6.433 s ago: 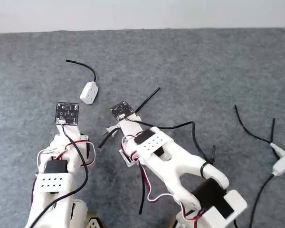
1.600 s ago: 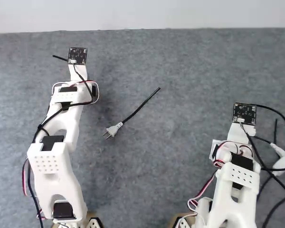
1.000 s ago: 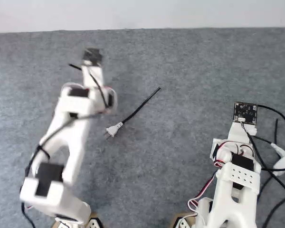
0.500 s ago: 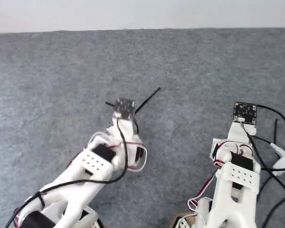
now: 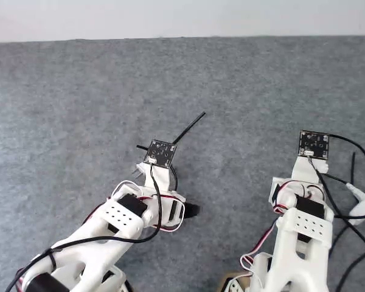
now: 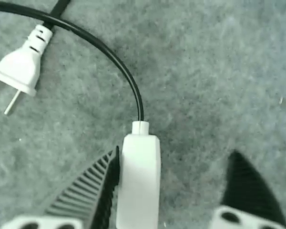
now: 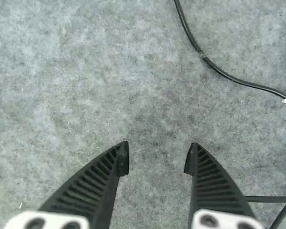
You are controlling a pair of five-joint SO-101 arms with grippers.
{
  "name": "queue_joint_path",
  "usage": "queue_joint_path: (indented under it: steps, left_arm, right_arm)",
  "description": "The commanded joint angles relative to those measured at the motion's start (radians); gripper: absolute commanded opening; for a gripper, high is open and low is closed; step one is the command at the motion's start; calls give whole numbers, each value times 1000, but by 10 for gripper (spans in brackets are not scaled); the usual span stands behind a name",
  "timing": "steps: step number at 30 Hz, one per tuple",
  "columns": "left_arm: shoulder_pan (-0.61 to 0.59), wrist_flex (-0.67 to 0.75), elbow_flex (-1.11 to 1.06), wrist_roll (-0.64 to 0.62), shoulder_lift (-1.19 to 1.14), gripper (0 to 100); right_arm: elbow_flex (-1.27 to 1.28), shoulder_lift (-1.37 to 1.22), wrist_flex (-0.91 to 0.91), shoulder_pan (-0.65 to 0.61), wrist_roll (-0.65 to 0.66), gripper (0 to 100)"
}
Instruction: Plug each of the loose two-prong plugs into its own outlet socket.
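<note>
Socket (image 6: 139, 177) inside L gripper (image 6: 175, 154), maybe touching.

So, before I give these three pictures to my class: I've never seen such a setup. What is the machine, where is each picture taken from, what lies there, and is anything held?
These are two small white robot arms side by side, each ending in a two-fingered gripper. The high view looks down from a fixed camera; the other two come from cameras on the arms' wrists. On the grey carpeted surface lies a white two-prong plug on a black cable. The left gripper is open: a white outlet socket sits between its fingers, touching one, clear of the other. The right gripper is open and empty above the carpet. Nothing is clamped.
</note>
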State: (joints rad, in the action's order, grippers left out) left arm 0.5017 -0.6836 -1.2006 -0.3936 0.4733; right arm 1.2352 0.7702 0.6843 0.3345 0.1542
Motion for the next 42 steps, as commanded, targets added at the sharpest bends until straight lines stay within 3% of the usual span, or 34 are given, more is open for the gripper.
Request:
queue_joint_path:
  steps: [1, 5, 11, 13, 17, 30, 38, 42]
  left_arm:
    - [0, 9, 24, 12, 29, 371]
    - [-35, -15, 76, 14, 29, 371]
    - [-89, -210, 252, 94, 37, 345]
    - [-91, -250, 288, 150, 77, 265]
    - [-71, -269, 302, 288, 210, 15]
    - [201, -245, 81, 319, 318, 13]
    - [193, -107, -61, 325, 318, 13]
    - [89, -12, -117, 327, 318, 13]
  right_arm:
    - [-5, -2, -15, -4, 11, 184]
    - [-5, -2, -16, -4, 11, 184]
    - [-3, -2, -19, -4, 11, 184]
    - [-3, -2, -19, -4, 11, 184]
    - [-5, -2, -19, -4, 12, 184]
    - [-6, -2, -21, -4, 12, 184]
    - [-6, -2, -21, -4, 12, 184]
    - [-6, -2, -19, -4, 12, 184]
